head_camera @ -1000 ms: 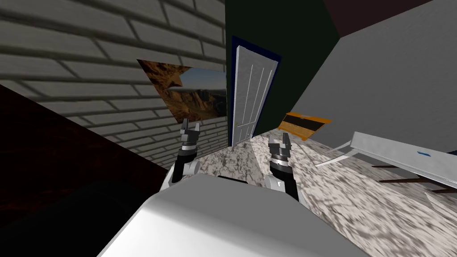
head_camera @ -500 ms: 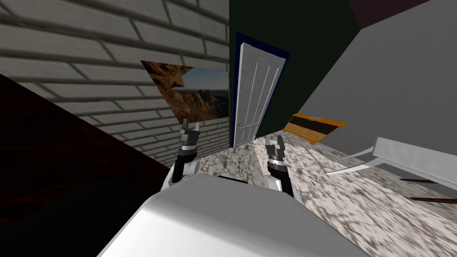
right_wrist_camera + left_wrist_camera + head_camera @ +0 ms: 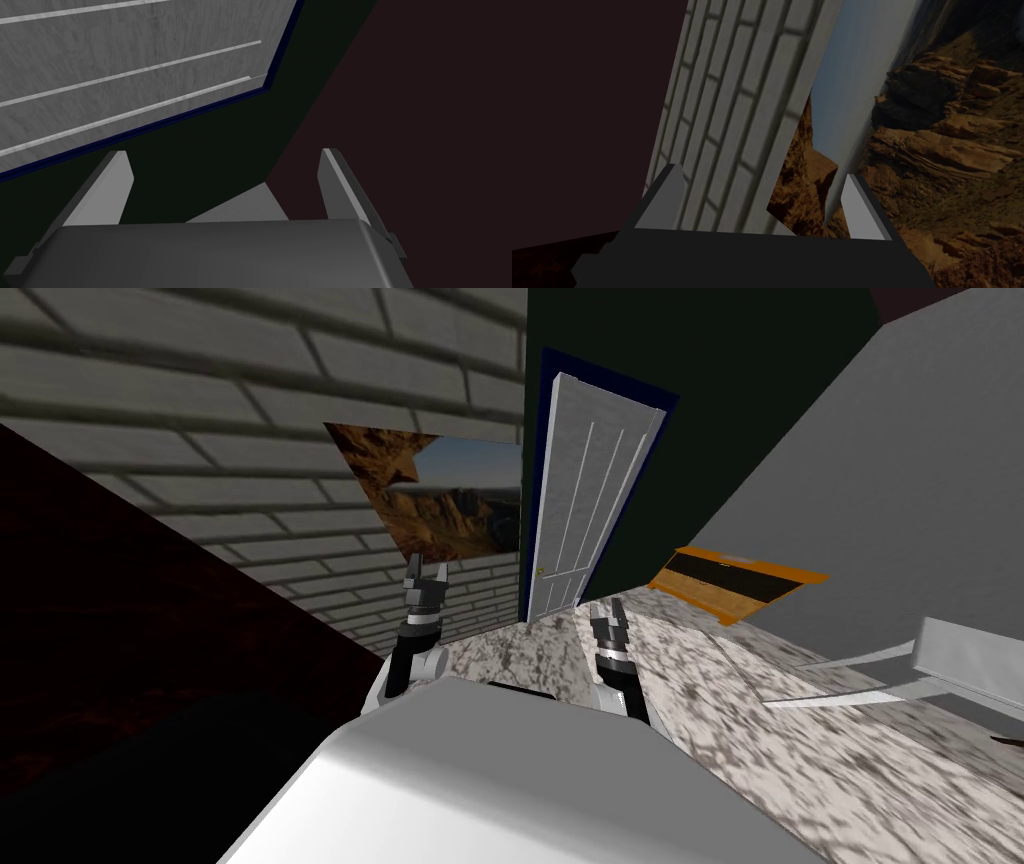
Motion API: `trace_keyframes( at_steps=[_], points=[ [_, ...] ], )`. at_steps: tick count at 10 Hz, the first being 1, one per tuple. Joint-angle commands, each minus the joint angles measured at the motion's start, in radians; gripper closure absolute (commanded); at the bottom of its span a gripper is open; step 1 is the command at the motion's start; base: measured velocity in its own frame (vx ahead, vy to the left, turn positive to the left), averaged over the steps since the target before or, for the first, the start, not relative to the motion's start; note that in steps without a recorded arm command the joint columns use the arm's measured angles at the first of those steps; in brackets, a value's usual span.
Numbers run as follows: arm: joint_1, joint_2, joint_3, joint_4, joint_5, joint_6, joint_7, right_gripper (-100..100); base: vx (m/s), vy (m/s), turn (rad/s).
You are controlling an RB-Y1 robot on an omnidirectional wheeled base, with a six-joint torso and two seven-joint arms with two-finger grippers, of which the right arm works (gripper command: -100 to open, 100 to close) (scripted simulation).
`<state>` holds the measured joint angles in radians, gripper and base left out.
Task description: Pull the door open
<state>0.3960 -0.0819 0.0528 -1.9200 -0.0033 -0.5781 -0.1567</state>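
A light grey panelled door (image 3: 588, 493) stands in a dark blue frame in the dark green wall ahead, with a small yellowish knob (image 3: 540, 572) low on its left edge. In the right wrist view the door (image 3: 125, 65) and its blue frame lie beyond the fingers. My right gripper (image 3: 607, 619) is open and empty, held low in front of the door and well short of it. Off to the left, my left gripper (image 3: 424, 574) is open with nothing in it, facing the brick wall.
A brick wall (image 3: 250, 408) with a landscape picture (image 3: 440, 493) runs along the left. A grey wall (image 3: 900, 468) stands on the right with an orange and black panel (image 3: 735, 580) at its foot. A grey piece of furniture (image 3: 960, 663) lies at the far right. The floor (image 3: 800, 738) is mottled marble.
I have moved toward the door while turning: it looms larger and sits further right. The right gripper has swung in toward the middle. The left gripper holds its place.
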Motion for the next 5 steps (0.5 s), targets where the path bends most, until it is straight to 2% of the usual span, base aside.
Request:
trace_keyframes(
  at_steps=[1,5],
  points=[
    [-0.017,-0.015,-0.004,0.05,-0.006,-0.012,-0.008,-100,0.086,-0.021,0.144],
    [-0.047,-0.048,-0.005,0.172,-0.018,-0.051,-0.023,-100,0.096,-0.011,0.136]
  ],
)
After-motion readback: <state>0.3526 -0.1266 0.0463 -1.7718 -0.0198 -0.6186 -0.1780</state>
